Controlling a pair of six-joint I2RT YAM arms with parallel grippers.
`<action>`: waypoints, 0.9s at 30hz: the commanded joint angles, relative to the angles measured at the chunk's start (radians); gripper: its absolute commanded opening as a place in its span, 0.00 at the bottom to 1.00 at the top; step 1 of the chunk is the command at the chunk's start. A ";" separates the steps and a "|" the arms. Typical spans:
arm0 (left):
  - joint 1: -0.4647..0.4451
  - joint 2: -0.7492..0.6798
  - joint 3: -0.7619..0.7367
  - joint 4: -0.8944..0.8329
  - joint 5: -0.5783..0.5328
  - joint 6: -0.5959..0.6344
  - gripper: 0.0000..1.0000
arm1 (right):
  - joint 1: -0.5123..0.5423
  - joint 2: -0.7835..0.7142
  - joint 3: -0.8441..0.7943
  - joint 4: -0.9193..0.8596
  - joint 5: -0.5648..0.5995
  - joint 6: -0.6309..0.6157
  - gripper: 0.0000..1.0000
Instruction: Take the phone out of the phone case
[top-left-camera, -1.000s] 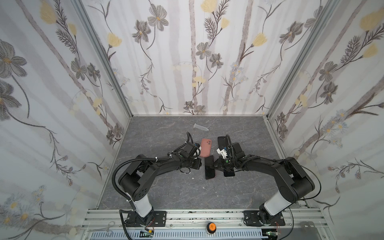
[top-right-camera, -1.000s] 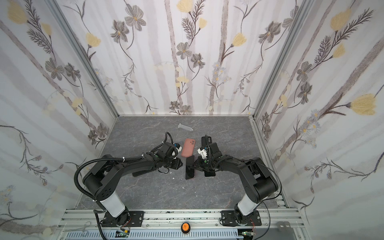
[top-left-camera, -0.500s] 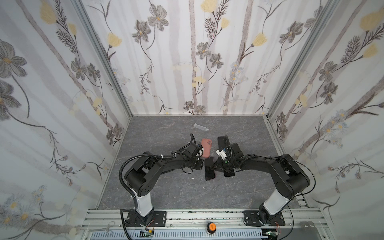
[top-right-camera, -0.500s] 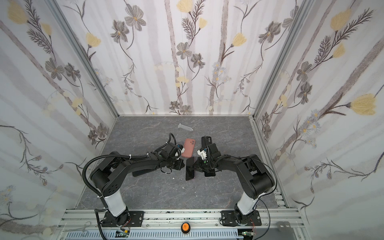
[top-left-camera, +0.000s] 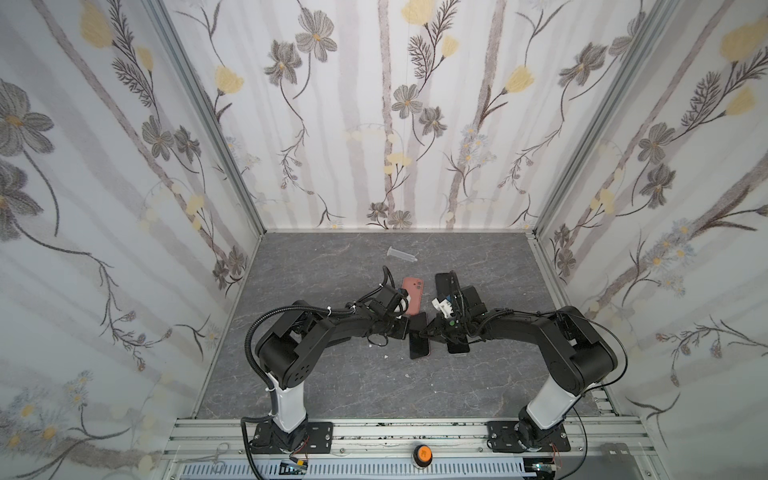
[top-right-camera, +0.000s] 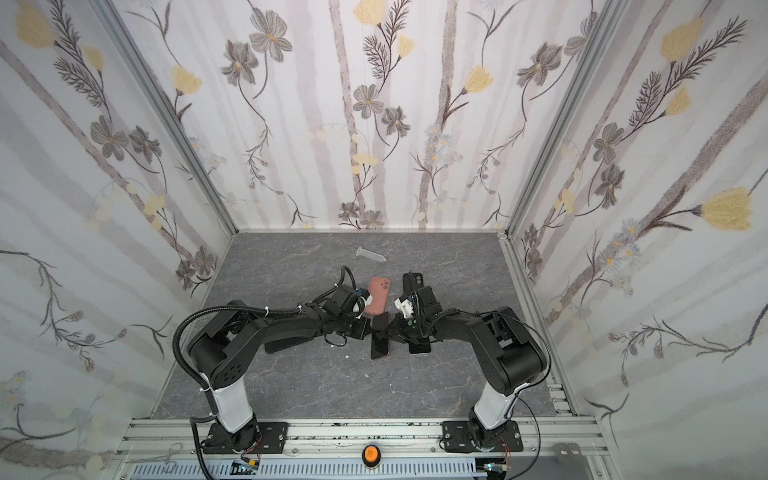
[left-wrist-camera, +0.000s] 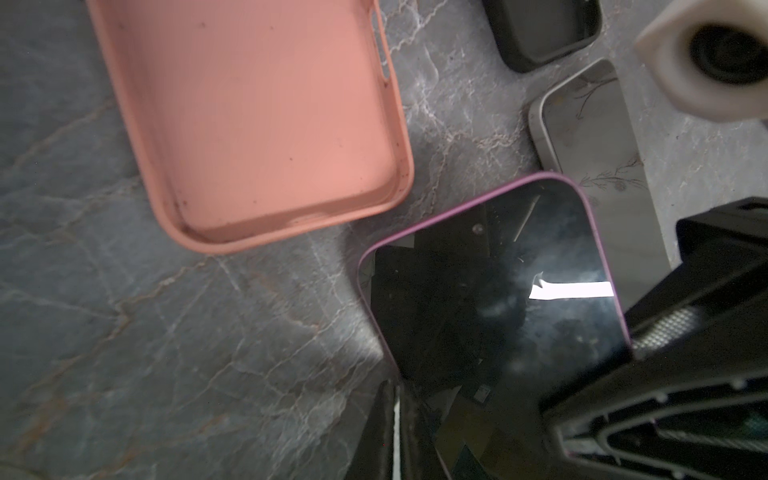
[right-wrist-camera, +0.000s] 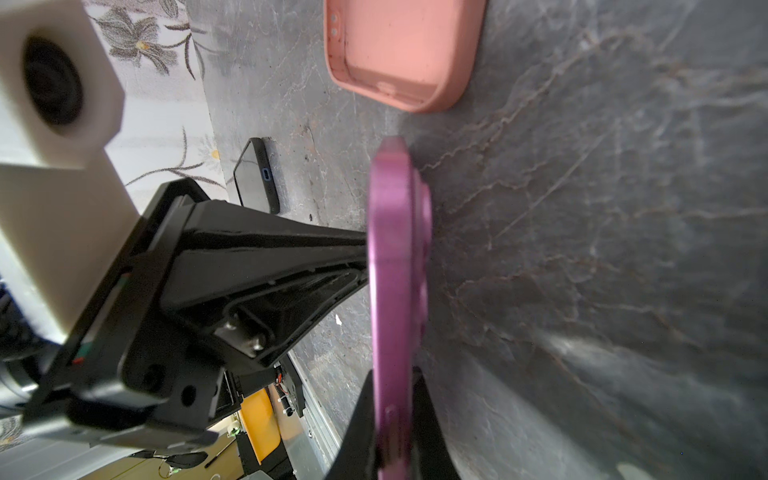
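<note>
In the right wrist view the purple-edged, dark-screened phone (right-wrist-camera: 395, 270) is clamped near one edge by the right end effector (right-wrist-camera: 392, 432) and could be levered loose and dropped by the closed, empty left end effector (right-wrist-camera: 362, 266) pressed against it. In the left wrist view it is shown just beside the empty salmon-pink soft case (left-wrist-camera: 257, 124). In both top views the left arm (top-left-camera: 332, 328) and right arm (top-left-camera: 519, 328) are stretched low and inward over the grey marbled bench (top-left-camera: 332, 374).

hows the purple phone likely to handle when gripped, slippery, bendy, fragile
The purple phone looks rigid and flat, so it probably won't flex. Its glossy screen mirrors light, so likely slick and crackable if dropped. The raised camera bump might make it rock on its back.
</note>
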 joint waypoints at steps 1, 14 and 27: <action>-0.003 0.010 -0.004 -0.021 0.003 0.004 0.09 | 0.003 0.013 0.007 0.037 -0.013 -0.011 0.18; -0.003 -0.017 -0.031 -0.021 -0.011 -0.003 0.09 | -0.007 0.012 0.078 -0.109 0.074 -0.115 0.37; 0.000 -0.037 -0.051 -0.021 -0.023 -0.001 0.08 | -0.008 -0.008 0.084 -0.213 0.214 -0.182 0.46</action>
